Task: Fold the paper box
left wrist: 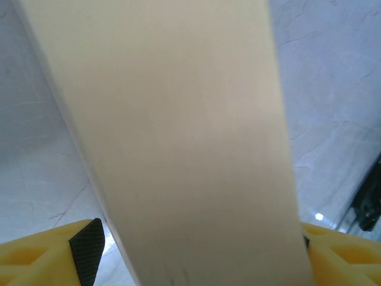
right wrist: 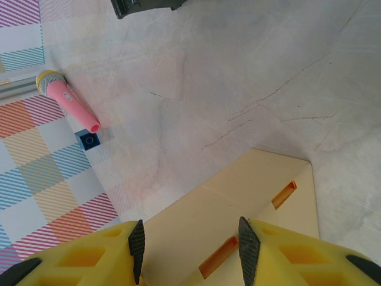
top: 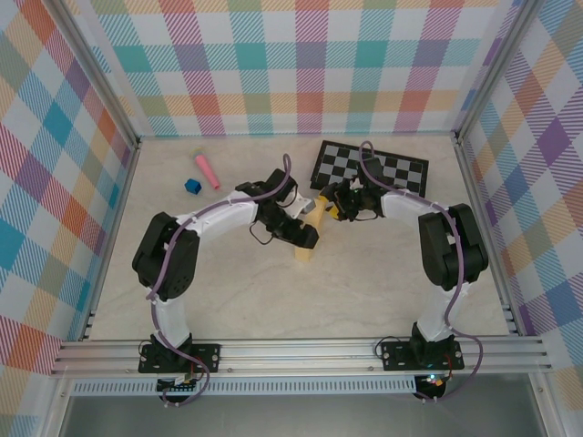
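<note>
Paper box (left wrist: 178, 149) card fills the gap between the yellow fingers of the left gripper (left wrist: 199, 253), low in the left wrist view. The jaws stand wide apart, one on each long edge of the pale panel. The lower-right finger meets the card's edge, while a sliver of table shows between the lower-left pad (left wrist: 89, 247) and the other edge. I judge this a loose straddle that steadies the strip rather than a pinch.

The right gripper (right wrist: 189, 250), at the bottom of its wrist view, has its two black pads apart, with the cream face of the card between and beyond them. Whether they nip a flap I cannot tell. It sits by two orange slots (right wrist: 284, 195), probably so that it can press or turn that panel while the left arm steadies the rest.

In the overhead view both grippers meet at the centre of the table (top: 364, 291). There the box is a narrow pale strip poking out beneath them toward the lower frame. Well apart, at upper left, lie a pink toy microphone (top: 206, 170) and a small blue block (top: 191, 187). The checkered board (top: 369, 167) lies at upper centre, just behind the right gripper and out of the way of the fold.
</note>
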